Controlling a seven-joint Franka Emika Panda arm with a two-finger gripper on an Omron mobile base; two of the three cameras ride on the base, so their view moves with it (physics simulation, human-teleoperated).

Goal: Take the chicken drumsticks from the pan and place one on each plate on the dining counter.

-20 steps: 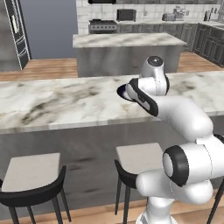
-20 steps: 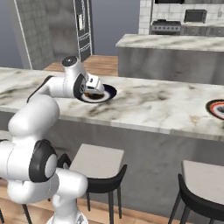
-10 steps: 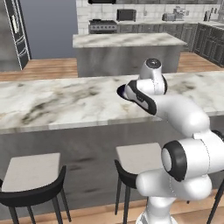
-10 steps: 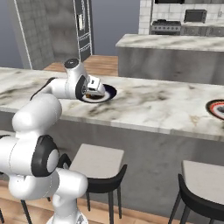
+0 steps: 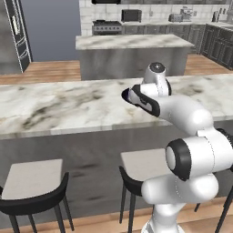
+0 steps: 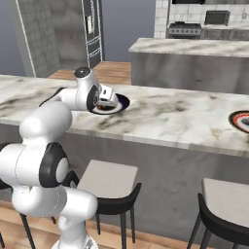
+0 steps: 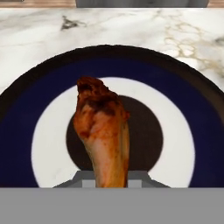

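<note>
1. The long dining counter with a white-grey veined marble top over a plain grey base [image 6: 160, 121] runs across both base views. The arm reaches over its near edge from the stool side, so the hand can work on top of it.

2. The near round plate, dark rim, blue band, white ring and dark centre [image 7: 183, 131], lies flat on the marble just beyond the hand. In the right base view [image 6: 119, 103] it shows partly behind the wrist. It looks like the drop spot for this piece.

3. A second round plate with a dark rim and reddish ring [image 6: 241, 120] sits well apart along the counter, at the right edge of the right base view. By my reading it takes the other piece.

4. The two-finger gripper [image 7: 110, 181] is closed narrow on the lower, thin end of the orange-brown chicken drumstick [image 7: 103, 131]. The fingertips are partly visible on either side of the meat at the view's lower edge. Holding the slim end lets the thick end lead.

5. The drumstick is in the hand, its fat charred end over the plate's centre. I cannot tell if it touches the plate. I judge the step to be lowering and releasing; opening too high could let it roll to the rim.
</note>
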